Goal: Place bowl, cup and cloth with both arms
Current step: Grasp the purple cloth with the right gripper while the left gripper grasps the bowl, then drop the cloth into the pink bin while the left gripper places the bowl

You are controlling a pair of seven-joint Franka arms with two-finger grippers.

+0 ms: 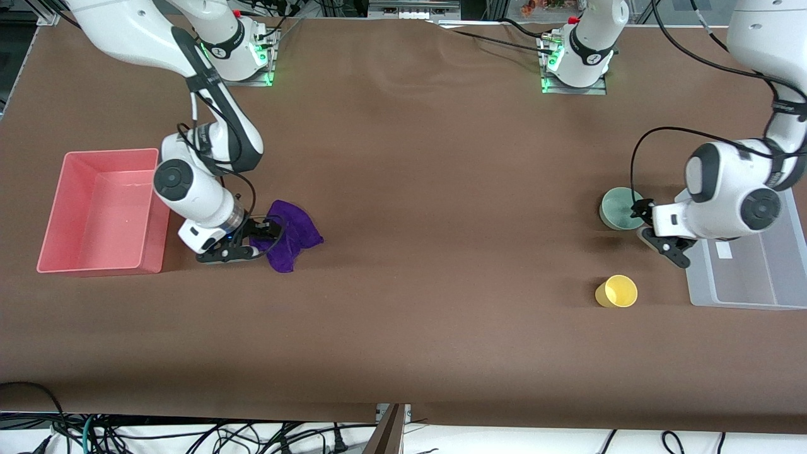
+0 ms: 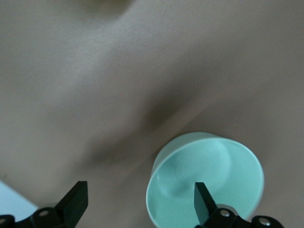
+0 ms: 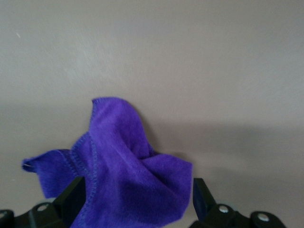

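Crumpled deep purple cloth point(image 1: 289, 234) lying on the brown table point(image 1: 429, 189) beside the pink bin point(image 1: 101, 211), straddled by the wide-open fingers of the right gripper point(image 1: 249, 243). Pale mint-green bowl point(image 1: 620, 209) upright near the clear tray point(image 1: 750, 265), one finger point(image 2: 203, 202) of the wide-open left gripper point(image 1: 656, 233) inside its rim. Yellow cup point(image 1: 616, 291) nearer the camera, untouched.

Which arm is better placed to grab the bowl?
Left. Its open claw already straddles the bowl rim, one finger inside. The right claw is at the cloth.
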